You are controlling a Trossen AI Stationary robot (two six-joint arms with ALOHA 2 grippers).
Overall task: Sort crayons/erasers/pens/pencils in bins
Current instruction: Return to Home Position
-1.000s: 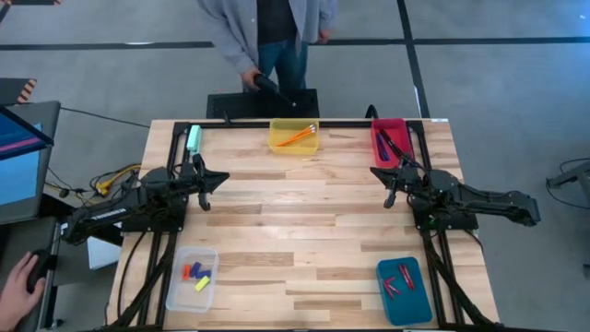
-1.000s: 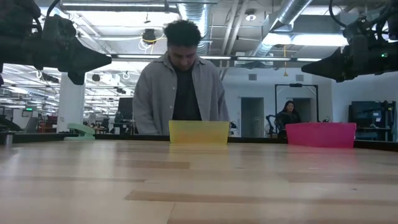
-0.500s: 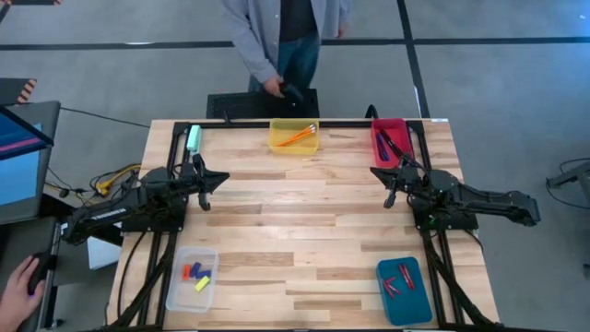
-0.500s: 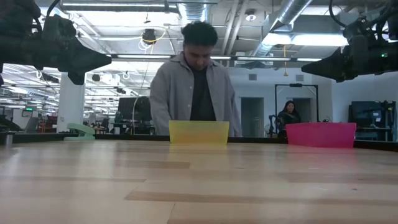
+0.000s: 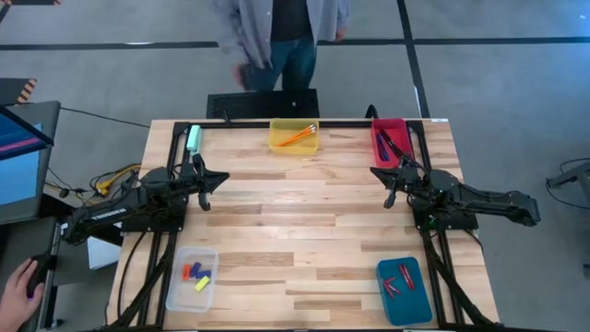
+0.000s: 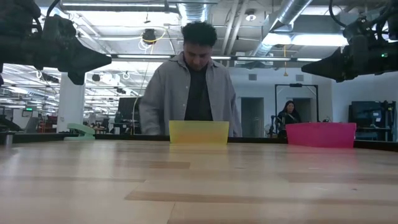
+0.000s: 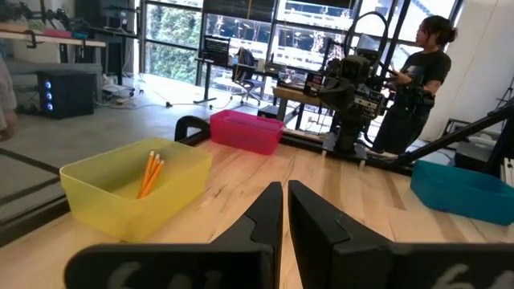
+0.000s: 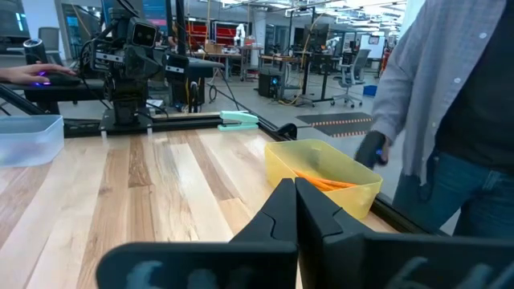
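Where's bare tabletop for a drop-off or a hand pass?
Biggest bare patch: the middle, between the left end effector and right end effector, from the yellow bin to the gap between the clear bin and teal bin. Crowded: the far edge, holding the green block, yellow bin and red bin; side strips lie under the left arm and right arm.

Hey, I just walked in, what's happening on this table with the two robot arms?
A sorting job looks finished. The pencils lie in the yellow bin, pens in the red bin, crayons in the blue bin and erasers in the clear bin. The left arm and right arm hang above the table at its sides, jaws shut and empty. A person stands at the far edge, beyond the yellow bin.
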